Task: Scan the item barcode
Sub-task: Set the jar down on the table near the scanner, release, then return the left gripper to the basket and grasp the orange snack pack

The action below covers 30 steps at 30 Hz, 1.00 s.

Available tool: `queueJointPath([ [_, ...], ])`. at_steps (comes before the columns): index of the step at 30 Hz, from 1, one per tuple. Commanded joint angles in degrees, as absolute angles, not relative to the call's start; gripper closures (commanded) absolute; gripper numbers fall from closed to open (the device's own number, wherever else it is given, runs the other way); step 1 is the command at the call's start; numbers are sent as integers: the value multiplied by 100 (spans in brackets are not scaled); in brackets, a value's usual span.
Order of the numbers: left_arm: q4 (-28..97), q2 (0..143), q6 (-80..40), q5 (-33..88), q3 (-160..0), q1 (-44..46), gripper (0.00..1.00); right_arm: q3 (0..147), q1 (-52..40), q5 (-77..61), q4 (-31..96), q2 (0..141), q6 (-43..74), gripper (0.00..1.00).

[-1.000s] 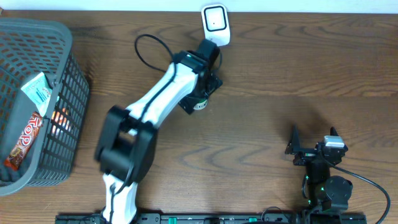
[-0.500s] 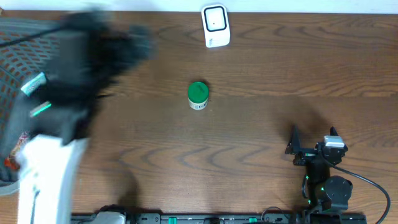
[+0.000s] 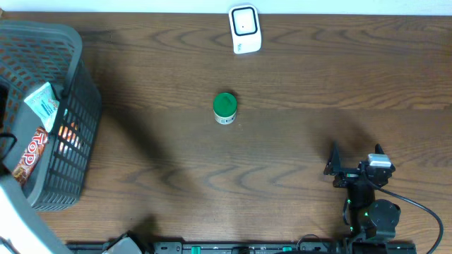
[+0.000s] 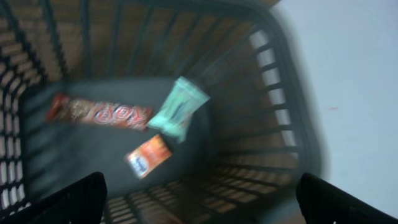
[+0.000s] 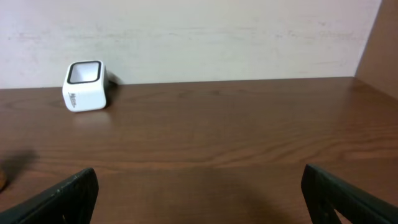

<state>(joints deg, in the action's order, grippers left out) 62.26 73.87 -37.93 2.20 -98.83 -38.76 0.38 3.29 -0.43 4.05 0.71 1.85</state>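
1. From above, a gray basket (image 3: 79, 85) sits at the left side of the brown table (image 3: 296, 127). Its left part is cut off by the picture edge. Inside lie a teal packet (image 3: 42, 101) and a red bar (image 3: 27, 156). An orange packet (image 3: 69, 134) only peeks through the bars.
2. A little jar (image 3: 224, 108) with a green lid stands alone in the middle of the table, well apart from the basket. No barcode shows on it from up here. The white scanner (image 3: 245, 29) stands at the far edge, beyond the little jar.
3. Only a white bit of the left arm (image 3: 10, 215) shows in the bottom left corner, and its tip is off the picture. The right pincer (image 3: 355, 156) is near the front right, wide open and holding nothing.
4. The left wrist view is all blurry. The left pincer (image 4: 200, 180) hangs wide open over the basket, holding nothing, and only its finger ends show in the bottom corners. Down inside, the teal packet lies right by one end of the red bar, with the orange packet just beside them. The words on them are too smeared to read.
5. In the right wrist view, the right pincer's fingers sit in the bottom corners, far apart, with nothing between. The white scanner stands far off on the left, by the pale wall (image 5: 236, 37). A small brown bit at the left edge is cut off, and I cannot tell what it is.
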Motion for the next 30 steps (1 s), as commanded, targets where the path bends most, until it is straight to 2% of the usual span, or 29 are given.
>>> queueJointPath([
  [1, 6348, 8016, -3972, 235, -9859, -3951, 2, 32, 279, -30, 429, 49, 102, 1],
  [14, 6742, 10110, -4012, 729, -9859, -3944, 2, 32, 279, -30, 429, 49, 102, 1],
  [21, 6879, 10897, -4995, 666, -9841, -3942, 2, 32, 279, -30, 429, 49, 102, 1],
  [30, 6785, 11526, -5181, 346, -9767, -3793, 2, 32, 279, -30, 429, 49, 102, 1],
])
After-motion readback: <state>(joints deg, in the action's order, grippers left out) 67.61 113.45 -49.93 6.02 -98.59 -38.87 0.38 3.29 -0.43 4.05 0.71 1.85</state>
